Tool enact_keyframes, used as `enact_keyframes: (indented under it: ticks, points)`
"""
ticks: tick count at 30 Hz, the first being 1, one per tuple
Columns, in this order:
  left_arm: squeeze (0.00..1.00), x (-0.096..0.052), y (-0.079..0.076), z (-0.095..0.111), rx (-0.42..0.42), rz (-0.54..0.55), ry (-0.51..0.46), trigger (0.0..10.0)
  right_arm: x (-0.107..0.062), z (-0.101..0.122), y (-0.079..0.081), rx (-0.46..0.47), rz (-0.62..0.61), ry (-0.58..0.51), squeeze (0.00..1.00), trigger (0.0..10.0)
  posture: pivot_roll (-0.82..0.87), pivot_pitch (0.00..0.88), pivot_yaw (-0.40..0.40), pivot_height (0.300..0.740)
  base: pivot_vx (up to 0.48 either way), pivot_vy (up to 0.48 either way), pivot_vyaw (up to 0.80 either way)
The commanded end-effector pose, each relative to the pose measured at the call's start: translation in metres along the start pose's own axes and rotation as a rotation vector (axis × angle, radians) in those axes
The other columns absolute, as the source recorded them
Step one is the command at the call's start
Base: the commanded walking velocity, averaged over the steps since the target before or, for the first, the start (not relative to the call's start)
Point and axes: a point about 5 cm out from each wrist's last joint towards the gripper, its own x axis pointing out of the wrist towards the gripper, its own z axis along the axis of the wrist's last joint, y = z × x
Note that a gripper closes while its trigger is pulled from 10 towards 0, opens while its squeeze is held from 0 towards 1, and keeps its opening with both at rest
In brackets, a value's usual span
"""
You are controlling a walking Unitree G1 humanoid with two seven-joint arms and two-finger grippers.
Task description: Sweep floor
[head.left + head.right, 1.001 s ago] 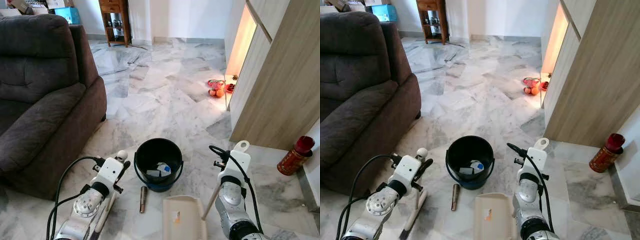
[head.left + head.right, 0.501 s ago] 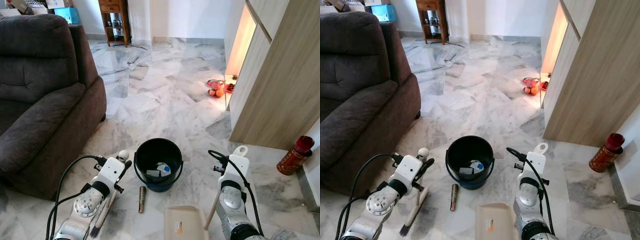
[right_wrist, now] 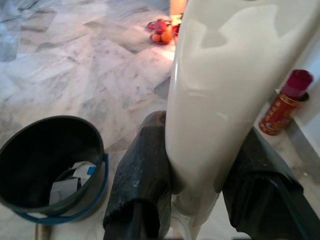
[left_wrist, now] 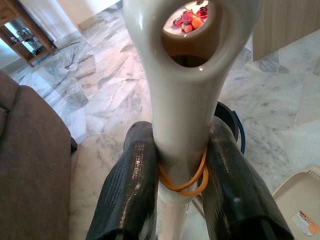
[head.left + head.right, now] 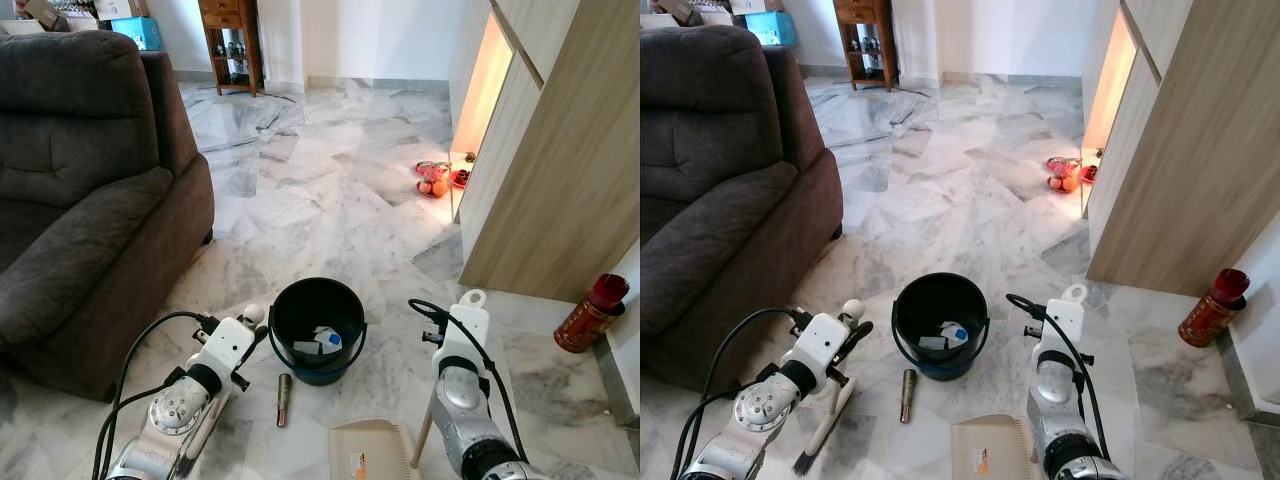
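The left gripper (image 4: 182, 187) is clamped on the cream handle of a hand brush (image 5: 825, 412), its two black fingers (image 4: 129, 190) pressed to either side of the handle just below an orange rubber band (image 4: 184, 180); the brush slants down beside the left arm, with its dark bristles touching the marble floor (image 5: 320, 200) at the lower left. The right gripper (image 3: 200, 165) grips the cream handle of a dustpan (image 5: 368, 452) in the same way, black fingers tight against both sides; the handle's looped end rises above the right wrist, and the beige pan lies low on the floor between the two arms, a small orange label on its face. Just ahead of both arms stands a black bucket (image 5: 317, 330) with a blue handle hanging down across its front — upright, with scraps of white and blue paper lying inside; a short brown cylinder (image 5: 284, 397) lies on the floor near it, between bucket and brush. A dark grey sofa (image 5: 90, 190) stands to the left; a wooden cabinet wall (image 5: 560, 170) rises on the right, with a red canister (image 5: 590, 312) by it and a plate of fruit (image 5: 436, 179) farther off in a lit gap.
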Motion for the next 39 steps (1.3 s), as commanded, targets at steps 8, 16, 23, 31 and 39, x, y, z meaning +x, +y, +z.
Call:
enact_keyframes:
  ticks: [8, 16, 23, 31, 39]
  points:
    - [0.00, 0.004, 0.001, 0.007, 0.025, -0.022, -0.019, 10.0, -0.008, -0.034, -0.002, -0.105, 0.068, 0.230, 0.00, 10.0, 0.14, 0.000, 0.027, 0.740, 0.000, 0.000, 0.00]
    - [0.00, 0.004, -0.001, 0.006, 0.020, -0.044, -0.012, 10.0, -0.008, -0.041, -0.002, -0.278, 0.157, 0.326, 0.00, 10.0, 0.14, 0.000, 0.026, 0.740, 0.000, 0.000, 0.00]
    - [0.00, 0.005, -0.004, 0.004, 0.023, -0.062, -0.004, 10.0, -0.006, -0.039, -0.006, -0.356, 0.171, 0.340, 0.00, 10.0, 0.14, 0.000, 0.026, 0.740, 0.000, 0.000, 0.00]
    - [0.00, 0.005, -0.004, 0.003, 0.028, -0.071, 0.001, 10.0, 0.001, -0.016, 0.003, -0.207, 0.172, 0.210, 0.00, 10.0, 0.14, 0.000, 0.027, 0.740, 0.000, 0.000, 0.00]
    - [0.00, 0.005, -0.004, 0.004, 0.043, -0.071, -0.002, 10.0, 0.007, 0.009, 0.007, 0.023, 0.100, 0.093, 0.00, 10.0, 0.14, 0.000, 0.030, 0.740, 0.000, 0.000, 0.00]
